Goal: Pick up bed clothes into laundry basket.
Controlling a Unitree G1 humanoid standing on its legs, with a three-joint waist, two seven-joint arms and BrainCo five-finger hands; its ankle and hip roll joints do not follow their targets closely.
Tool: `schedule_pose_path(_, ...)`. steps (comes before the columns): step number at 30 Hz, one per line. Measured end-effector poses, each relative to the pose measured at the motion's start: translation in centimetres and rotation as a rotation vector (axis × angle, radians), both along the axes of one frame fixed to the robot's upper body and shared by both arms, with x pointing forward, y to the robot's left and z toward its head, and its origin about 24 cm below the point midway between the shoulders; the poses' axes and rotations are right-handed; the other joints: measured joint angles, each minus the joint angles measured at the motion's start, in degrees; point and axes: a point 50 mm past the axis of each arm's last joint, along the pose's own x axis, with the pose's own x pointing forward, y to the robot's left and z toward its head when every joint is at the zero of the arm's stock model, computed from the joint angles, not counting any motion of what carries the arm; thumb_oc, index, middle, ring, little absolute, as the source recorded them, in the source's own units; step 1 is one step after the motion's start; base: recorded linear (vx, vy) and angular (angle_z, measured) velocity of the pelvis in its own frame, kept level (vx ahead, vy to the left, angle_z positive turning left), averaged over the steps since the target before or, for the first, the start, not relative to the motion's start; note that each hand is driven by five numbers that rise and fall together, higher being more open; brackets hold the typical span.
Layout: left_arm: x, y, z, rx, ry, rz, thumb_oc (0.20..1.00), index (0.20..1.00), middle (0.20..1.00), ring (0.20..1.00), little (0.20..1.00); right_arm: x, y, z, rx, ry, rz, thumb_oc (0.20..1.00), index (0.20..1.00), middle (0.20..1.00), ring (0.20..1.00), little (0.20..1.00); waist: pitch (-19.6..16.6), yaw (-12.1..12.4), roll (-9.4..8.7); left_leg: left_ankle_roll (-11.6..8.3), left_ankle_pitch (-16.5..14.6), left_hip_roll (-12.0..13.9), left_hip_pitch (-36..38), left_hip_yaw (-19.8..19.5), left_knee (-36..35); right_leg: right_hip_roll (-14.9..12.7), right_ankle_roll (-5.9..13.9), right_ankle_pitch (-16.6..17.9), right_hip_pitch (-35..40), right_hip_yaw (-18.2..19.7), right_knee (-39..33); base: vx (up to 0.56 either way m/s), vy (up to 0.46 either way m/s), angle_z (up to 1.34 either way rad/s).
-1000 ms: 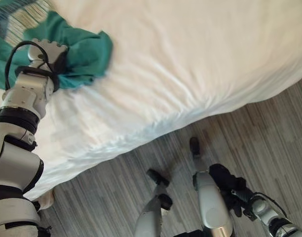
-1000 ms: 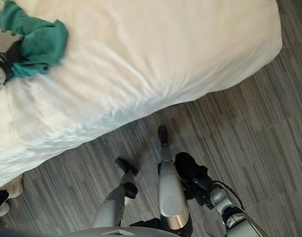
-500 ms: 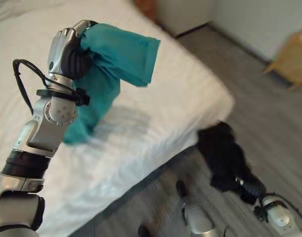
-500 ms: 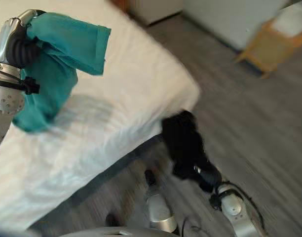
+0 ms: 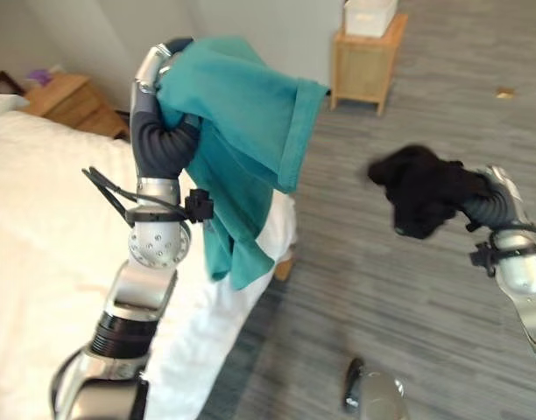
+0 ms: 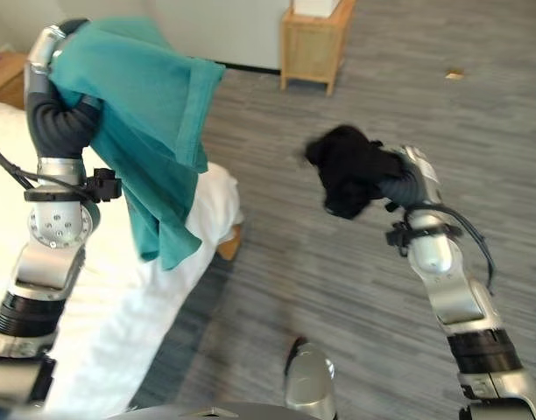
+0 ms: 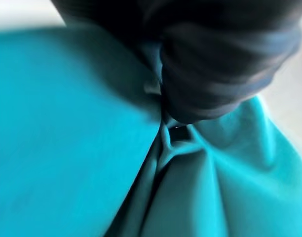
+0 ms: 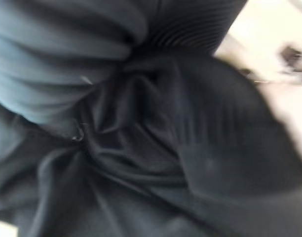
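My left hand (image 5: 163,96) is raised high over the bed's edge, shut on a teal garment (image 5: 242,140) that drapes over it and hangs down past the wrist. The same teal cloth (image 7: 67,148) wraps round the hand in the left wrist view. My right hand (image 5: 491,197) is held out over the floor, shut on a bunched black garment (image 5: 417,197). That black cloth (image 8: 156,163) lies bunched against the hand in the right wrist view. The white bed (image 5: 40,254) lies below and left of the left arm.
A small wooden side table (image 5: 364,70) with a white box (image 5: 369,16) on it stands by the far wall. A wooden nightstand (image 5: 71,101) sits at the head of the bed. Grey plank floor (image 5: 408,297) spreads out to the right.
The camera has swung up and right, from the mattress toward the room. My left hand has lifted the teal garment higher, and my right hand has raised the black garment off the floor level.
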Motion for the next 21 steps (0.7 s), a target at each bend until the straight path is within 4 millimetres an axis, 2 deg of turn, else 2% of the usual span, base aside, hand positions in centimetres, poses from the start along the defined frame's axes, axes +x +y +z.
schedule_pose_path(1, 0.0, 0.0, 0.0, -0.007, 0.004, -0.005, 0.200, 0.200, 0.200, 0.200, 0.200, -0.3, 0.8, 0.4, 0.000, -0.033, 0.048, 0.200, 0.200, 0.200, 0.200, 0.200, -0.08, 0.36, -0.38, 0.84, 1.22, 1.75, -1.70, -1.64, 5.12, 2.07, -0.81, -0.62, 1.59, 0.51, -2.04, 0.40, -0.571, -0.61)
schedule_pose_path(2, 0.0, 0.0, -0.1, -0.020, 0.007, -0.006, 0.200, 0.200, 0.200, 0.200, 0.200, -0.4, 1.4, 0.5, -0.003, -0.048, 0.077, 0.200, 0.200, 0.200, 0.200, 0.200, -0.11, 0.90, -0.83, 2.12, 2.01, 3.35, -3.61, -4.95, 10.34, 3.08, -1.39, -0.13, 2.35, 1.91, -3.46, 0.18, -0.251, -0.55)
schedule_pose_path(3, 0.0, -0.3, -0.6, -0.058, 0.026, -0.033, 0.200, 0.200, 0.200, 0.200, 0.200, -0.5, 1.8, 1.0, -0.006, -0.071, 0.102, 0.200, 0.200, 0.200, 0.200, 0.200, -0.11, 2.14, -1.28, 1.47, 1.58, 6.88, -7.73, -8.29, 20.17, 4.42, -1.37, 0.99, 4.53, 2.68, -6.80, 0.39, -0.414, -0.69)
schedule_pose_path(4, -0.9, -0.6, -1.8, -0.138, 0.056, -0.084, 0.200, 0.200, 0.200, 0.200, 0.200, -0.4, 1.7, 1.0, 0.000, -0.073, 0.091, 0.200, 0.200, 0.200, 0.200, 0.200, 0.71, 3.76, -2.99, 2.13, 1.68, 3.26, -13.46, -19.44, 26.79, 4.13, -1.77, 1.87, 6.88, 5.19, -9.33, 0.33, -0.193, -0.90)
schedule_pose_path(5, -2.2, 0.0, -3.8, -0.179, 0.105, -0.070, 0.200, 0.200, 0.200, 0.200, 0.200, -0.3, 2.2, 0.8, 0.007, -0.063, 0.101, 0.200, 0.200, 0.200, 0.200, 0.200, 0.88, 5.29, -4.49, 0.95, -1.90, -3.81, -19.27, -26.26, 26.86, 3.69, -1.49, 2.98, 8.40, 8.19, -12.59, 0.43, -0.189, -1.34)
schedule_pose_path(6, -3.2, 1.4, -6.1, -0.204, 0.184, -0.001, 0.200, 0.200, 0.200, 0.200, 0.200, -0.2, 3.1, 0.9, 0.026, -0.072, 0.127, 0.200, 0.200, 0.200, 0.200, 0.200, 1.46, 7.88, -5.42, 2.93, -4.91, -10.28, -24.47, -28.90, 23.42, 3.37, -0.55, 4.63, 9.03, 12.17, -16.64, 0.33, -0.007, -1.52)
schedule_pose_path(7, -3.9, 2.7, -8.9, -0.223, 0.307, 0.079, 0.200, 0.200, 0.200, 0.200, 0.200, -0.4, 3.5, 0.5, 0.057, -0.067, 0.137, 0.200, 0.200, 0.200, 0.200, 0.200, 2.03, 9.04, -4.21, 3.79, -4.47, -11.87, -29.90, -27.87, 18.40, 4.62, 0.27, 6.75, 11.42, 13.15, -20.77, 0.47, 0.056, -1.36)
schedule_pose_path(8, -4.2, 3.3, -10.8, -0.245, 0.386, 0.126, 0.200, 0.200, 0.200, 0.200, 0.200, -0.6, 3.7, -0.3, 0.061, -0.045, 0.132, 0.200, 0.200, 0.200, 0.200, 0.200, 2.66, 9.57, -3.46, 5.46, -3.31, -11.67, -32.51, -26.74, 13.52, 5.79, 0.21, 7.14, 13.68, 13.48, -21.96, 0.57, 0.106, -0.71)
schedule_pose_path(9, -4.4, 3.6, -11.9, -0.253, 0.438, 0.150, 0.200, 0.200, 0.200, 0.200, 0.200, -0.8, 3.8, -1.2, 0.061, -0.013, 0.129, 0.200, 0.200, 0.200, 0.200, 0.200, 2.74, 9.69, -3.54, 6.89, -2.21, -11.27, -33.99, -24.87, 10.16, 6.13, 0.43, 6.82, 15.58, 13.44, -23.07, 0.60, 0.115, -0.39)
schedule_pose_path(10, -4.9, 4.2, -13.8, -0.233, 0.515, 0.198, 0.200, 0.200, 0.200, 0.200, 0.200, -1.3, 4.0, -2.6, 0.061, 0.036, 0.131, 0.200, 0.200, 0.200, 0.200, 0.200, 2.79, 10.08, -3.43, 7.91, -1.18, -10.73, -35.57, -21.65, -0.01, 7.11, 2.01, 4.45, 18.39, 13.62, -25.82, 0.51, 0.094, -0.45)
schedule_pose_path(11, -5.1, 4.8, -14.8, -0.234, 0.557, 0.239, 0.200, 0.200, 0.200, 0.200, 0.200, -1.4, 3.8, -3.0, 0.061, 0.051, 0.126, 0.200, 0.200, 0.200, 0.200, 0.200, 2.77, 10.62, -1.32, 8.14, -1.02, -9.89, -35.83, -20.40, -9.17, 8.30, 2.48, 4.05, 19.98, 13.89, -26.40, 0.49, 0.044, -0.45)
schedule_pose_path(12, -4.9, 5.0, -15.5, -0.243, 0.596, 0.256, 0.200, 0.200, 0.200, 0.200, 0.200, -1.4, 3.6, -3.4, 0.065, 0.068, 0.110, 0.200, 0.200, 0.200, 0.200, 0.200, 3.31, 10.93, -0.43, 8.43, -0.82, -9.34, -36.24, -18.22, -14.90, 9.07, 3.00, 3.51, 22.12, 14.21, -27.05, 0.52, 0.039, -0.40)
schedule_pose_path(14, -4.8, 4.8, -15.7, -0.237, 0.607, 0.253, 0.200, 0.200, 0.200, 0.200, 0.200, -1.7, 3.4, -4.0, 0.067, 0.090, 0.093, 0.200, 0.200, 0.200, 0.200, 0.200, 3.50, 12.23, -1.24, 9.14, -0.32, -9.01, -37.83, -14.19, -15.05, 8.03, 4.08, 0.23, 27.07, 15.26, -27.47, 0.68, 0.089, -0.32)
schedule_pose_path(15, -4.7, 4.7, -15.4, -0.231, 0.600, 0.249, 0.200, 0.200, 0.200, 0.200, 0.200, -1.7, 3.4, -3.9, 0.079, 0.074, 0.084, 0.200, 0.200, 0.200, 0.200, 0.200, 2.88, 12.69, -2.61, 9.44, -0.11, -9.85, -37.23, -14.01, -12.69, 6.35, 5.61, -2.29, 30.41, 15.94, -28.02, 0.77, 0.159, -0.45)
schedule_pose_path(16, -4.8, 5.0, -15.1, -0.199, 0.604, 0.252, 0.200, 0.200, 0.200, 0.200, 0.200, -1.9, 4.0, -4.2, 0.107, 0.070, 0.082, 0.200, 0.200, 0.200, 0.200, 0.200, 2.52, 12.97, -5.15, 11.62, 5.50, -11.46, -36.61, -14.59, -8.46, 3.51, 6.63, -4.37, 33.21, 16.55, -27.00, 0.59, 0.151, -0.46)
schedule_pose_path(17, -4.6, 4.7, -15.4, -0.184, 0.634, 0.242, 0.200, 0.200, 0.200, 0.200, 0.200, -2.2, 4.7, -5.4, 0.177, 0.107, 0.073, 0.200, 0.200, 0.200, 0.200, 0.200, 2.42, 12.52, -6.42, 11.61, 6.87, -11.43, -36.02, -13.31, -3.21, 1.32, 6.06, -4.35, 30.87, 16.90, -17.97, 0.66, 0.203, -0.38)
schedule_pose_path(18, -4.7, 4.5, -15.7, -0.172, 0.654, 0.227, 0.200, 0.200, 0.200, 0.200, 0.200, -2.7, 5.3, -6.5, 0.232, 0.143, 0.071, 0.200, 0.200, 0.200, 0.200, 0.200, 2.42, 12.42, -6.43, 12.00, 7.10, -11.37, -34.27, -12.61, -2.50, 0.08, 6.00, -2.51, 29.26, 17.31, -11.54, 0.39, 0.136, -0.32)
schedule_pose_path(19, -4.7, 4.2, -15.9, -0.157, 0.673, 0.214, 0.200, 0.200, 0.200, 0.200, 0.200, -3.2, 5.6, -7.5, 0.264, 0.183, 0.064, 0.200, 0.200, 0.200, 0.200, 0.200, 2.42, 12.42, -6.42, 13.73, 7.27, -11.43, -31.87, -11.65, -2.47, -0.93, 6.63, 0.10, 27.90, 18.00, -4.86, 0.45, 0.171, -0.38)
schedule_pose_path(20, -4.6, 4.0, -16.1, -0.119, 0.693, 0.195, 0.200, 0.200, 0.200, 0.200, 0.200, -3.8, 6.0, -8.8, 0.270, 0.238, 0.059, 0.200, 0.200, 0.200, 0.200, 0.200, 2.52, 11.84, -6.28, 15.00, 6.12, -12.78, -26.97, -11.07, -4.40, -5.85, 11.27, 3.10, 17.42, 16.45, 16.91, 0.31, 0.074, -0.22)
schedule_pose_path(21, -4.5, 3.9, -16.0, -0.095, 0.696, 0.180, 0.200, 0.200, 0.200, 0.200, 0.200, -3.8, 5.9, -8.7, 0.253, 0.235, 0.053, 0.200, 0.200, 0.200, 0.200, 0.200, 2.86, 10.13, -5.14, 15.39, 5.64, -13.61, -24.21, -11.83, -7.01, -7.19, 12.02, 2.64, 12.85, 15.10, 21.21, 0.33, 0.076, -0.17)
